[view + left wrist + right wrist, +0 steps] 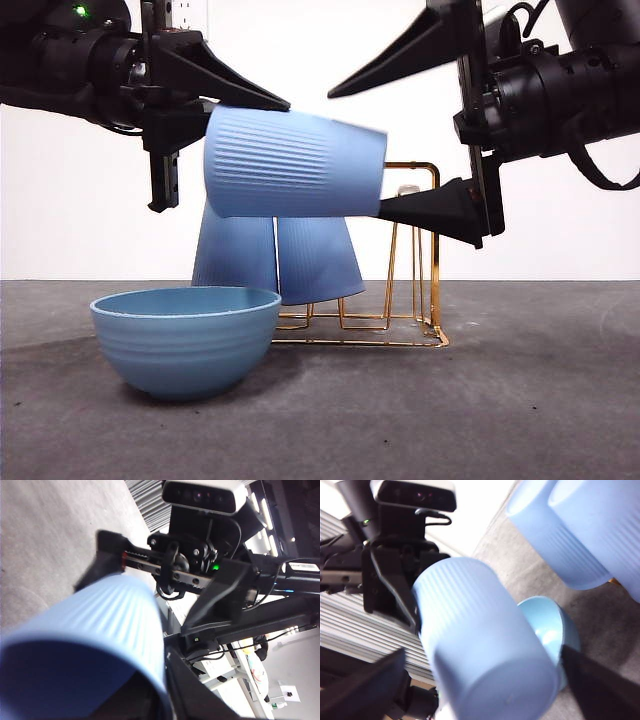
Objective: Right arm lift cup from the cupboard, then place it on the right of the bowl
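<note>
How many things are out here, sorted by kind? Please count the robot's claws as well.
Cups: 3, one held sideways in the air between the grippers, two upside down on the rack
Bowl: 1
Rack: 1
Grippers: 2, left and right
Total: 7

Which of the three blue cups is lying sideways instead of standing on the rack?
The cup held in the air between the two pincers, above the bowl. The other two cups stand upside down on the gold rack.
</note>
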`<state>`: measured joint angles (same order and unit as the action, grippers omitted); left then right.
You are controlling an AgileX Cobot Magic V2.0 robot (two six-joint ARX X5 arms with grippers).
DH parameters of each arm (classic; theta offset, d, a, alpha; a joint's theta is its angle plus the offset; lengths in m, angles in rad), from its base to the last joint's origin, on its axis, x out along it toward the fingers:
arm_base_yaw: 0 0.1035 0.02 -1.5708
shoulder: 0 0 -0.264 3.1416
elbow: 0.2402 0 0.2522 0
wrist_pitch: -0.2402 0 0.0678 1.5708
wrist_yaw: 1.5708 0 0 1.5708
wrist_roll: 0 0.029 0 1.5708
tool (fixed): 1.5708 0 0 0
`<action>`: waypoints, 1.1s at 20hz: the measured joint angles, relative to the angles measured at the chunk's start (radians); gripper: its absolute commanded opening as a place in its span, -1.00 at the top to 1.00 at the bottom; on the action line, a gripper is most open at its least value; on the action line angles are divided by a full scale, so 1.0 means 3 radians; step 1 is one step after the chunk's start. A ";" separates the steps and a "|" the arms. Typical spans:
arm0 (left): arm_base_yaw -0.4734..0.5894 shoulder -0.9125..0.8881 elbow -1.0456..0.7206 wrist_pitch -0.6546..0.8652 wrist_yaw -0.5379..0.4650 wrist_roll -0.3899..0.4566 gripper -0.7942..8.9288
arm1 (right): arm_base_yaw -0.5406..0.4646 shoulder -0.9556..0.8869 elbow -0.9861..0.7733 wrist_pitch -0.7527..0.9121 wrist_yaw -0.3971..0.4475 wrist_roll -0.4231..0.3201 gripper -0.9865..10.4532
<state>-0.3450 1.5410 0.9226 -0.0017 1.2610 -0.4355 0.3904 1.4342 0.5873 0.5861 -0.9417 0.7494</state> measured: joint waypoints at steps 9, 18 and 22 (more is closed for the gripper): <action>-0.0046 0.0000 0.0108 -0.0174 -0.0407 -0.0272 0.82 | -0.0253 -0.0983 0.0000 -0.1099 0.0429 -0.0216 -0.01; -0.0600 0.0036 0.0971 -0.1738 -0.1670 0.0367 0.82 | -0.0364 -0.2427 0.0000 -0.3023 0.1319 -0.1011 0.05; -0.0900 0.0275 0.1492 -0.2455 -0.2347 0.0829 0.82 | -0.0364 -0.2974 0.0024 -0.3606 0.1775 -0.1249 0.05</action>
<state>-0.6151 1.6234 1.3701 -0.7383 0.5568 -0.1867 0.2813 0.5419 0.5945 -0.4957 -0.4091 0.3748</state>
